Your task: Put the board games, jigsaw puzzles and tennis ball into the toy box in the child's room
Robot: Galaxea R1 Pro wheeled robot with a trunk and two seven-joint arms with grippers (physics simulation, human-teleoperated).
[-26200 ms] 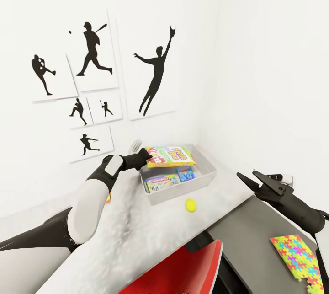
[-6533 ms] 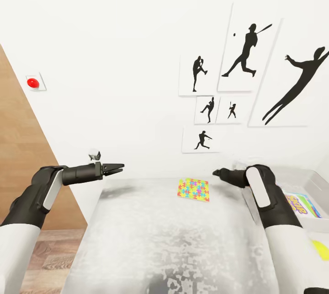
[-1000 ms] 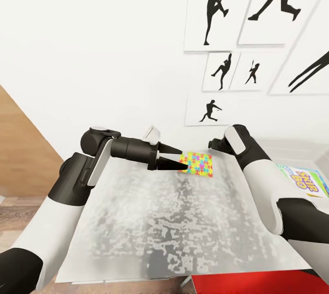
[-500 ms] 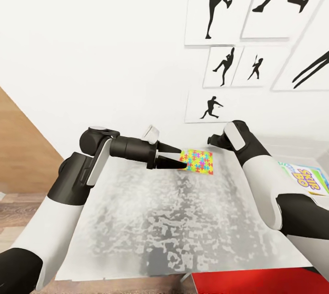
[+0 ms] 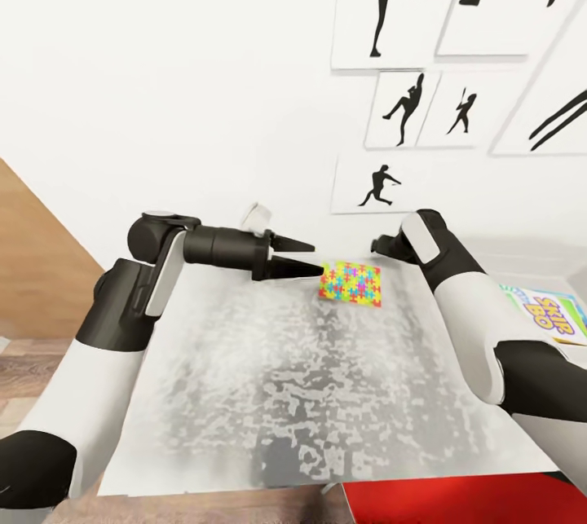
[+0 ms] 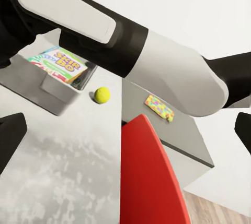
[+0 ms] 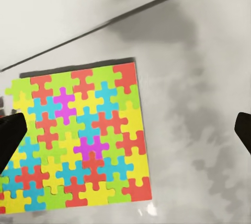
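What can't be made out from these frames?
- Right tool: in the head view its own forearm hides it; in the right wrist view only dark tips at the picture's edges.
- Toy box contents: the Skip-Bo board game and the right arm cover them in the left wrist view.
- Whether the left tool touches the jigsaw puzzle: cannot tell in the head view.

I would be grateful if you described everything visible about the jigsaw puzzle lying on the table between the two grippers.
The jigsaw puzzle is a thin, flat, squarish sheet of interlocking pieces in yellow, green, blue, red, orange and purple. It looks incomplete and lies flat on the pale table, near the far edge by the wall. The open left gripper points at its side, contact unclear. The right wrist view looks straight down on it.
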